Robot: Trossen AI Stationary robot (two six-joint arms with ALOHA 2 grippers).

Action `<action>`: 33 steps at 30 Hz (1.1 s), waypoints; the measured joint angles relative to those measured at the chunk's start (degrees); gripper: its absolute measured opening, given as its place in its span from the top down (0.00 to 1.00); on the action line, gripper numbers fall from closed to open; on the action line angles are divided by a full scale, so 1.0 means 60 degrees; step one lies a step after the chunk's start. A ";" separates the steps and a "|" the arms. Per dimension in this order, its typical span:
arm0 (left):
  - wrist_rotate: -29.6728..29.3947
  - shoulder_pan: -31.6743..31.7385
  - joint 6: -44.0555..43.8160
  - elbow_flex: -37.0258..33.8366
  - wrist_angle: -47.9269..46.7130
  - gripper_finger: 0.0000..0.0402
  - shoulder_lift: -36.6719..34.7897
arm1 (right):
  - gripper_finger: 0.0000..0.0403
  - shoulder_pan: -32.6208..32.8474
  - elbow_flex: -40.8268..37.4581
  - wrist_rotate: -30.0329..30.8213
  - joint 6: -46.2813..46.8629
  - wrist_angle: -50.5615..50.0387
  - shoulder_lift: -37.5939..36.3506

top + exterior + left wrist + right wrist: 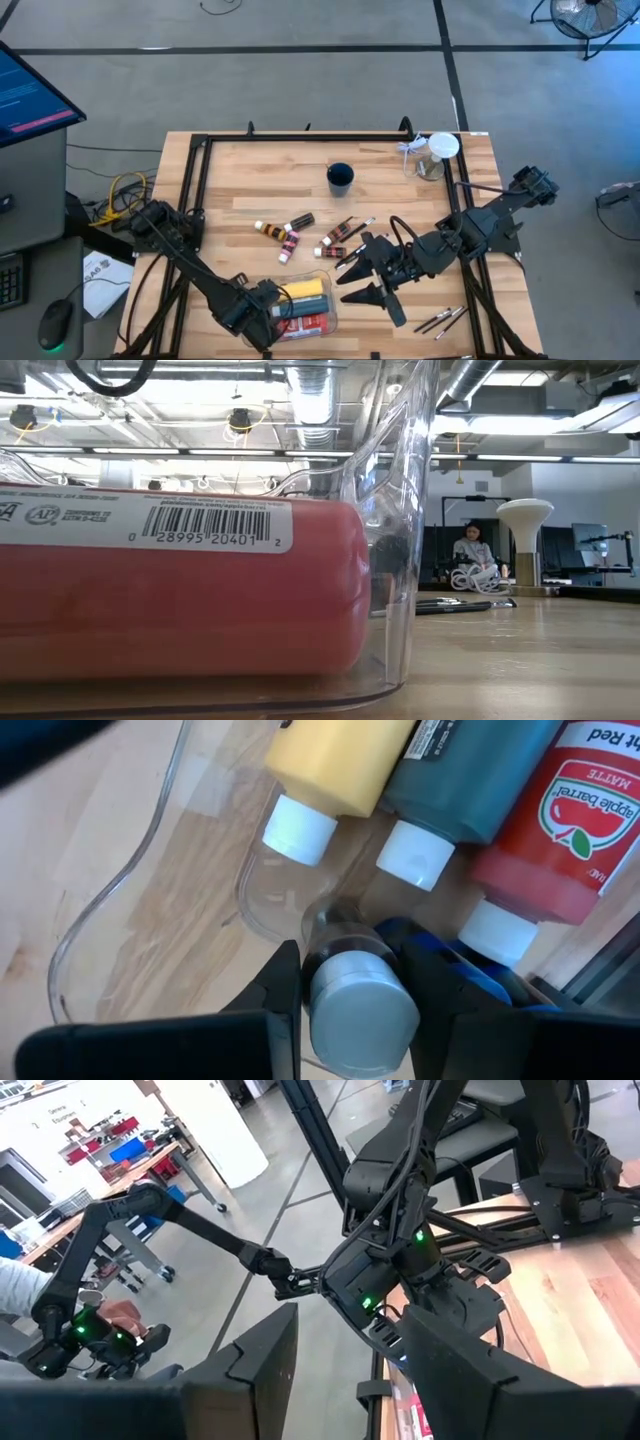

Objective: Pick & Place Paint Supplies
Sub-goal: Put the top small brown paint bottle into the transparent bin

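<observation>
Left end effector [350, 985] down inside clear bin [325, 322] at near edge of counter [230, 195], closed on a small grey-capped tube [362, 1010]. Lying side by side in bin: yellow bottle [303, 290], dark teal bottle [470, 770], red bottle [555, 820], white caps toward the end effector.

Right end effector [368, 270] raised above counter right of centre, fingers spread wide, holding nothing.

Still loose on counter: cluster of small tubes [285, 235] mid-counter, a few more tubes and a brush [345, 235] just beside, three thin brushes [442, 320] near right front corner. Dark cup [340, 178] farther back; clear jar [432, 158] with white lid at back right corner.
</observation>
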 joint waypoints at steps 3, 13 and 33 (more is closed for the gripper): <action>0.0000 0.0006 0.0052 0.0000 -0.0006 0.81 0.0000 | 0.57 0.0000 0.0000 0.0000 -0.0004 0.0004 0.0000; 0.0004 0.0006 0.0186 0.0000 -0.0019 0.78 0.0000 | 0.57 0.0000 0.0000 0.0000 -0.0007 -0.0108 0.0000; 0.0098 0.0009 0.0153 0.0004 -0.0055 0.63 0.0000 | 0.57 0.0004 0.0000 0.0000 -0.0160 -0.0211 0.0000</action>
